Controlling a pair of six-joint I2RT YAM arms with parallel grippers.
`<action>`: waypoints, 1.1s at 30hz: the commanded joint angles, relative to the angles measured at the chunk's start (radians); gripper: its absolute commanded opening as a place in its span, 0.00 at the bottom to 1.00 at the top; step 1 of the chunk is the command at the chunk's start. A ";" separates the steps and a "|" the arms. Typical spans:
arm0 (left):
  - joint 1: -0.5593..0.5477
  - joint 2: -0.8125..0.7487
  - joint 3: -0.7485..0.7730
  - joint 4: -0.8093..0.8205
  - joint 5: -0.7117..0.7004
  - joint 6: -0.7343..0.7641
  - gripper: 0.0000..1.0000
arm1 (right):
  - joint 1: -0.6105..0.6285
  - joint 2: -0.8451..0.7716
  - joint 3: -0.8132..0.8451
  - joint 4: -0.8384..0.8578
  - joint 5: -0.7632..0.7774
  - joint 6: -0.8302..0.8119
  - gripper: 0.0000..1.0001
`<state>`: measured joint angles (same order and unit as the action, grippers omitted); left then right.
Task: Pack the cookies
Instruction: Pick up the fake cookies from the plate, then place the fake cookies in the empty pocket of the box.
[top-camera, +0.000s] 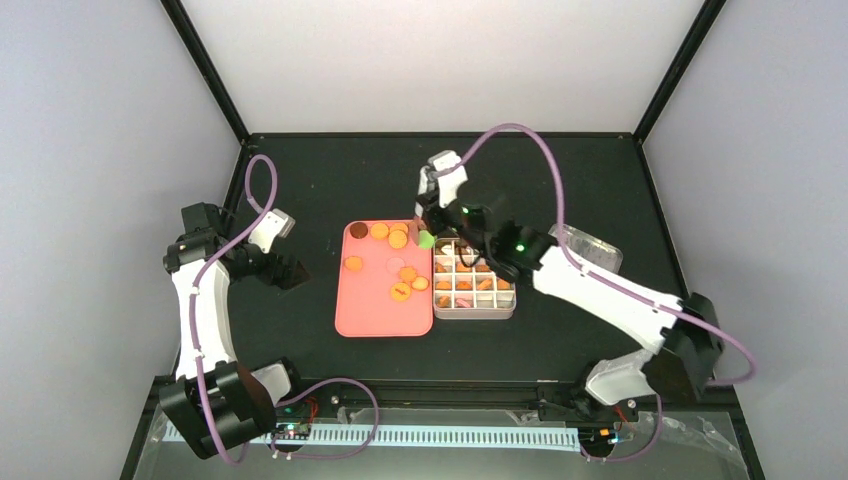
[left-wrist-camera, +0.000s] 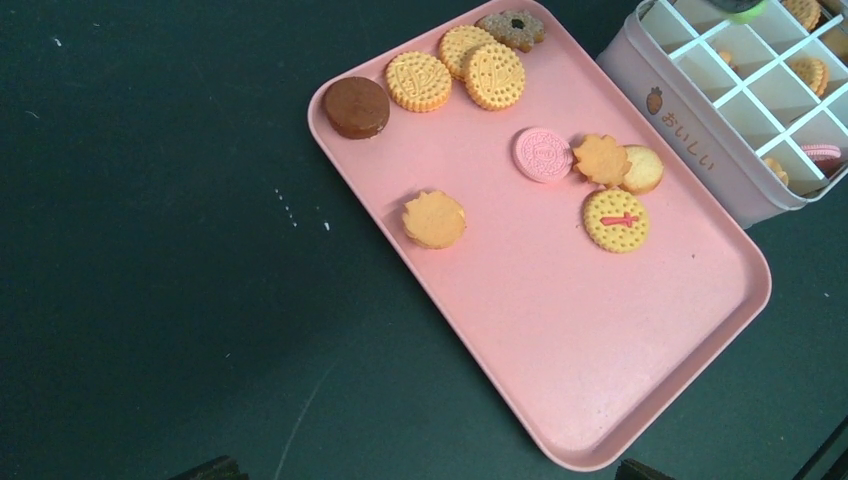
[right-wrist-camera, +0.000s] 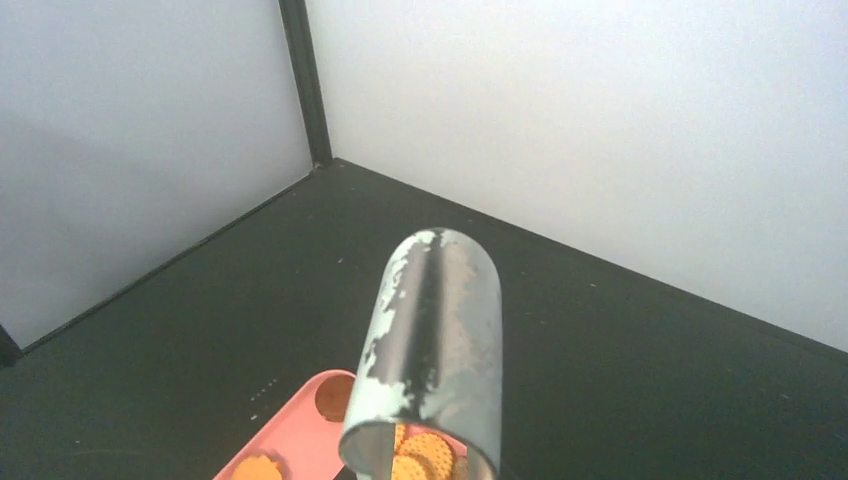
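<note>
Several cookies lie on the pink tray (left-wrist-camera: 600, 380): a dark brown one (left-wrist-camera: 356, 106), round orange ones (left-wrist-camera: 418, 81), a pink one (left-wrist-camera: 543, 154), flower-shaped orange ones (left-wrist-camera: 434, 220). More cookies sit in the white gridded box (left-wrist-camera: 690, 130). My right gripper (top-camera: 437, 215) is shut on metal tongs (right-wrist-camera: 432, 350) and hangs over the tray's far right corner, by the box (top-camera: 475, 310). A small green thing (top-camera: 426, 239) shows at the tongs' tip; I cannot tell if it is a cookie. My left gripper (top-camera: 288, 270) is open and empty, left of the tray (top-camera: 385, 315).
A clear plastic lid (top-camera: 590, 245) lies right of the box. The black table (top-camera: 300, 180) has grey walls on three sides. In the left wrist view only the tips of the fingers (left-wrist-camera: 215, 468) show, at the bottom edge.
</note>
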<state>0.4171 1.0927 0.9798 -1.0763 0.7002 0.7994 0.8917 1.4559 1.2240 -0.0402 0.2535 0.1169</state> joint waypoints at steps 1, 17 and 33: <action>-0.006 -0.011 0.022 -0.008 0.028 0.000 0.99 | -0.003 -0.149 -0.130 0.012 0.064 0.008 0.06; -0.028 -0.008 0.036 -0.008 0.026 -0.018 0.99 | -0.002 -0.527 -0.461 -0.108 0.164 0.107 0.08; -0.035 -0.010 0.041 -0.018 0.021 -0.014 0.99 | -0.002 -0.582 -0.499 -0.181 0.150 0.135 0.25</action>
<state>0.3904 1.0927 0.9798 -1.0763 0.7086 0.7883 0.8913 0.8955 0.7193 -0.2131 0.3843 0.2417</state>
